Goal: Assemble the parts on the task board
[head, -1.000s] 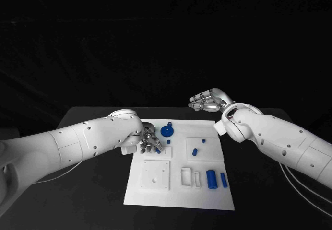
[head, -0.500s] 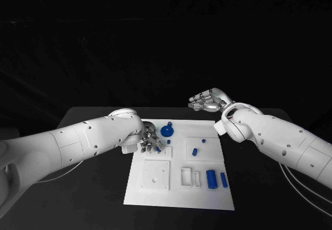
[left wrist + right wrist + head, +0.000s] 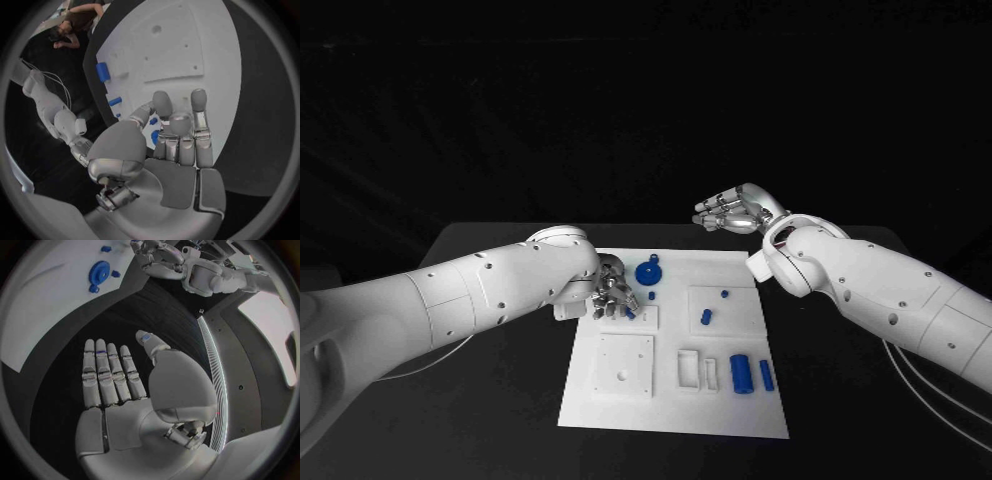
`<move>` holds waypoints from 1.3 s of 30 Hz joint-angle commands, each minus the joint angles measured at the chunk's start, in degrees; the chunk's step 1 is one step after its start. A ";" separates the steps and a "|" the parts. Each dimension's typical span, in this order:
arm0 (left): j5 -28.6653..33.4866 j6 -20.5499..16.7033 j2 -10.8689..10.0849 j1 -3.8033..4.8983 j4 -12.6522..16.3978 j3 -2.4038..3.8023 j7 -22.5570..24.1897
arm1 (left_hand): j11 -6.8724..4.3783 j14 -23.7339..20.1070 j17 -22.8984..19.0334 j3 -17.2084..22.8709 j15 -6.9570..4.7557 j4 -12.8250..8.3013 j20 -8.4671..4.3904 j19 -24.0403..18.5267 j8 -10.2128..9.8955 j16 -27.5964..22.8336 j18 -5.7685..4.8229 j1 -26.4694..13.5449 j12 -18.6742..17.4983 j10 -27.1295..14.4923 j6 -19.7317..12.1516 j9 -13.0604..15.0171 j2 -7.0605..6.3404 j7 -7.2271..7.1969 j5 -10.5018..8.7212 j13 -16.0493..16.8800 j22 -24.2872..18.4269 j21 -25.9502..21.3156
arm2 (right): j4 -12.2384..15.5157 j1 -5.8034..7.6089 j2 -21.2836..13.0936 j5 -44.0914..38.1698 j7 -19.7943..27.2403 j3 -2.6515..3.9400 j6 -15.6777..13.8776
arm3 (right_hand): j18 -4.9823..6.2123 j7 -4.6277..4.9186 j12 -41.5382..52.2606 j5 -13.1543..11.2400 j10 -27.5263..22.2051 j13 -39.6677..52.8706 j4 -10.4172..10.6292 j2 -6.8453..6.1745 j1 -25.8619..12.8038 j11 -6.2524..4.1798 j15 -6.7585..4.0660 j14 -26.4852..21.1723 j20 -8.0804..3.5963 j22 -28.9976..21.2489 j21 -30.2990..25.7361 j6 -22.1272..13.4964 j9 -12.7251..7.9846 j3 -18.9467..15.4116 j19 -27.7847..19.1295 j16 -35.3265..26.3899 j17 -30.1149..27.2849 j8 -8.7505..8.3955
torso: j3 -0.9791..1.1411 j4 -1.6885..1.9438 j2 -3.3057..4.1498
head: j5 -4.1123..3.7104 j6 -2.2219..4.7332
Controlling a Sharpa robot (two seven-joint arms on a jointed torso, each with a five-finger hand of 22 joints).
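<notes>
Head view is showing your left hand [image 3: 609, 298] curling over a small blue part [image 3: 629, 313] near the task board [image 3: 733, 415]'s left edge, grip unclear, right hand [image 3: 728, 211] idling released; you're handling something light, rigid, slippery—pinch its sides.

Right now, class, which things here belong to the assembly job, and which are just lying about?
Job:
task board
round blue part
blue parts near the board's front
small blue parts mid-board
left hand, over the board
right hand, open, off the board

Lying about:
cables on the table
</notes>
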 commanded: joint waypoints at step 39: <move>-3.15 2.96 0.70 -0.16 -0.95 -0.18 2.24 | -2.12 -0.22 -0.38 0.19 -0.19 -0.22 -0.08 0.08 0.15 -0.42 -0.75 2.24 -0.30 0.94 11.97 -0.10 1.18 -8.82 -0.10 -0.13 1.08 -0.39 | 0.11 -0.03 0.04 -0.14 0.10 0.03 1.10 | 0.96 -0.05 -0.17 0.39 -0.37 -0.05 -0.17 0.34 0.07 0.05 0.11 -0.40 0.10 -0.08 0.27 -0.28 -0.08 -0.30 -0.33 -0.25 -0.09 0.14 | 0.07 -0.03 0.04 | 0.19 -0.06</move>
